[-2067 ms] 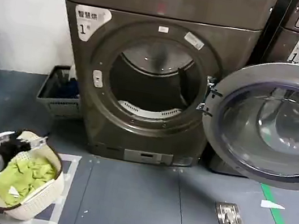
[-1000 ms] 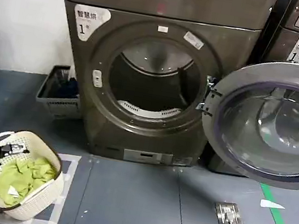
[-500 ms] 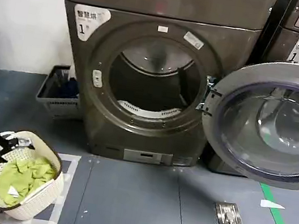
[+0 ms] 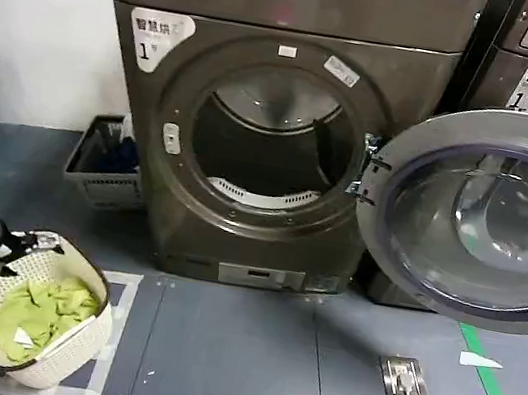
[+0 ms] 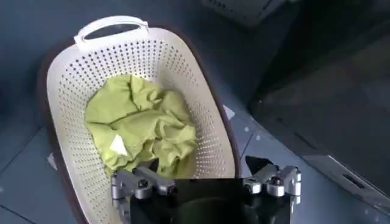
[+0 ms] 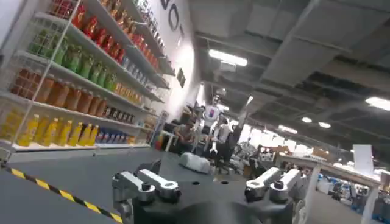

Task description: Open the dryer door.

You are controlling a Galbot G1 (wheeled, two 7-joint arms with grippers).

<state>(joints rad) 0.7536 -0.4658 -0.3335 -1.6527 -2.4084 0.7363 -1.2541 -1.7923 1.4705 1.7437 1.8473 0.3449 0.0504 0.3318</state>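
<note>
Fingers of my left gripper stay apart, now higher above the laundry basket; dryer door already open.

— What is the dryer made of?
— Brushed metal, brownish and softly shiny. Its open door on the right has a glossy clear pane in a smooth metal-look ring.
— And the basket near the left?
— Cream plastic, pierced with small holes, matt. The green cloth in it looks soft and crumpled.
— The floor?
— Dull grey, smooth, slightly scuffed.
— The left tool?
— Black plastic body, bare metal fingers.
</note>
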